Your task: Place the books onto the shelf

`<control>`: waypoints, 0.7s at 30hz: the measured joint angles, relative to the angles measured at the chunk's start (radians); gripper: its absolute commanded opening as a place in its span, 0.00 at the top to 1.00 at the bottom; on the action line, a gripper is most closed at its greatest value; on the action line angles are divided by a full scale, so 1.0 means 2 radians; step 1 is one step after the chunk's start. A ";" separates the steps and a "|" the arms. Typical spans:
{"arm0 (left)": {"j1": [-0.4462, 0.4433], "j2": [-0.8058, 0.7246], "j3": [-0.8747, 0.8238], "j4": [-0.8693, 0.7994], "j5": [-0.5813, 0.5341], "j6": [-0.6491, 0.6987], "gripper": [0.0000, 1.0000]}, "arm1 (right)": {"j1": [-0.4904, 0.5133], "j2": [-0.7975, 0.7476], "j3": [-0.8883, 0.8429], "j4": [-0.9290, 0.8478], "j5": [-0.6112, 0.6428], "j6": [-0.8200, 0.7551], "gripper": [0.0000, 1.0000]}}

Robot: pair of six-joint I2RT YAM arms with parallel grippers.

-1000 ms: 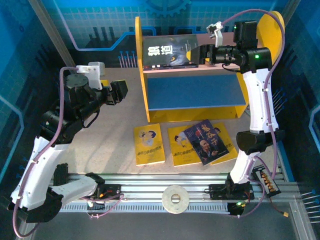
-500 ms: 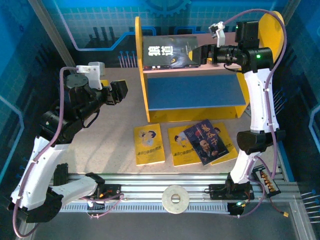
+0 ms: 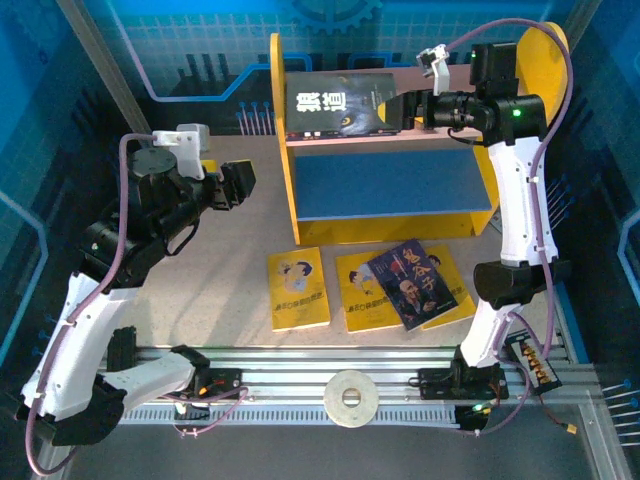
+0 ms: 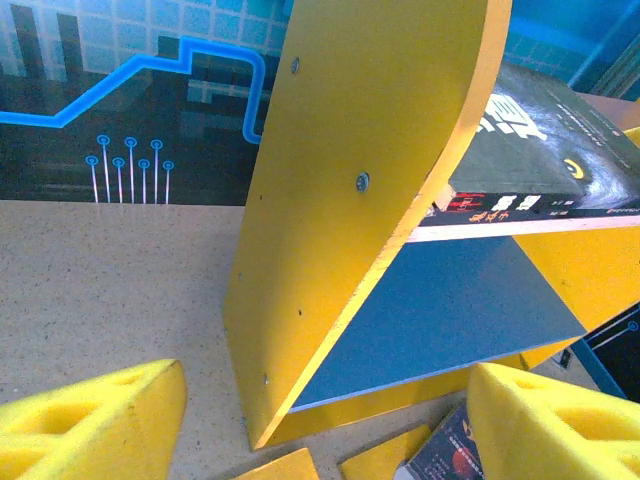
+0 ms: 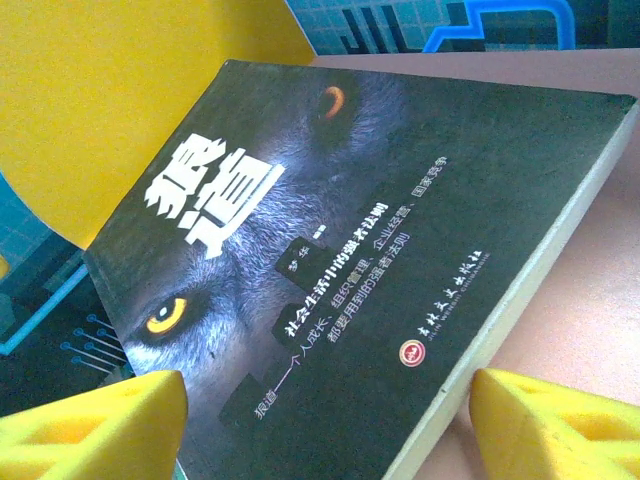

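Top external: the shelf (image 3: 282, 150) stands at the far middle of the table (image 3: 230, 270), its open side facing the near edge.
Shelf boards: a pink upper board (image 5: 595, 320) sits over a blue lower board (image 3: 385, 185) (image 4: 450, 300), which is bare. Both sit between yellow side panels.
Wolf book: the wolf book (image 3: 335, 105) (image 5: 330, 220) (image 4: 540, 150) lies flat and cover up on the pink upper board. It is towards the left end, just beside the left side panel.
Right gripper: the right gripper (image 3: 402, 110) (image 5: 328, 400) is level with the upper board, at the right end of the wolf book and pointing left.
Right gripper state: the jaws are wide apart. In the right wrist view the yellow foam fingers (image 5: 90, 430) straddle the book's near corner. Pink board shows between the book's edge and one finger. Contact by the other finger cannot be told, and nothing is gripped.
Left gripper: the left gripper (image 3: 240, 185) (image 4: 328, 390) hangs over the table, left of the shelf and apart from it, aimed at the left side panel.
Left gripper state: the jaws are spread wide, with nothing between the fingers (image 4: 540, 430).
Books on table: four lie flat, near the shelf on its near side. The left yellow book (image 3: 298, 290) lies alone. The middle yellow book (image 3: 358, 295) is partly under the portrait book (image 3: 412, 283), and more yellow cover shows at the portrait book's right edge.
Near edge: a white ring (image 3: 350, 397) lies on the metal rail (image 3: 300, 365).
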 measured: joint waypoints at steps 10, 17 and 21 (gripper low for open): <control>0.000 0.000 0.000 0.000 0.000 0.000 0.25 | 0.001 0.002 0.000 0.001 -0.014 0.001 0.26; 0.000 0.000 0.000 0.000 0.000 0.000 0.25 | 0.001 0.015 0.016 0.001 -0.018 0.004 0.26; 0.000 0.000 0.000 0.000 0.000 0.000 0.25 | 0.002 0.018 0.020 0.001 -0.020 0.005 0.26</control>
